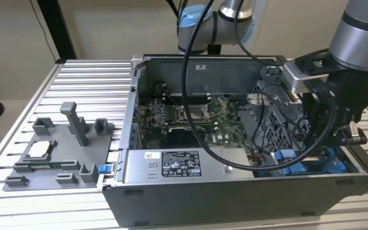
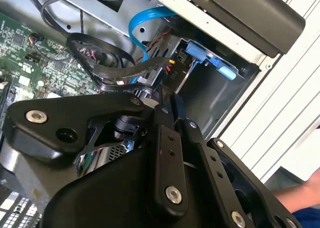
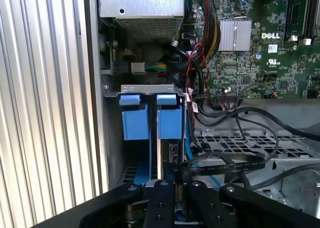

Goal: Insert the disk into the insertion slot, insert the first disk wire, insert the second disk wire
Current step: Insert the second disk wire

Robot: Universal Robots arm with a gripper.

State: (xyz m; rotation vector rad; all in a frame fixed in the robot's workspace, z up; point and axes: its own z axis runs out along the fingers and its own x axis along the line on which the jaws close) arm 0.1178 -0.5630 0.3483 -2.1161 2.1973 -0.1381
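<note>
The gripper [image 3: 172,188], fingers pressed together on a thin, stiff disk wire [image 3: 220,164], is hovering beside the blue-latched insertion slot [image 3: 150,115]; judging, gripping near its connector suits it.

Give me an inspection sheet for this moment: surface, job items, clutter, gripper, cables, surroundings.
Surface: ribbed aluminium table, carrying the open computer case.
Job's things: the insertion slot with blue latch pieces sits at the case corner beside the power-supply box. The disk cannot be told apart from the slot's blue parts.
Clutter: grey fixture tray on the table at the exterior view's left.
Grippers: the gripper is down inside the case at the slot; its fingers are pressed together.
Cables: black cable bundle and blue flat cable lie close to the gripper.
Surroundings: plain beige wall behind the table.
</note>
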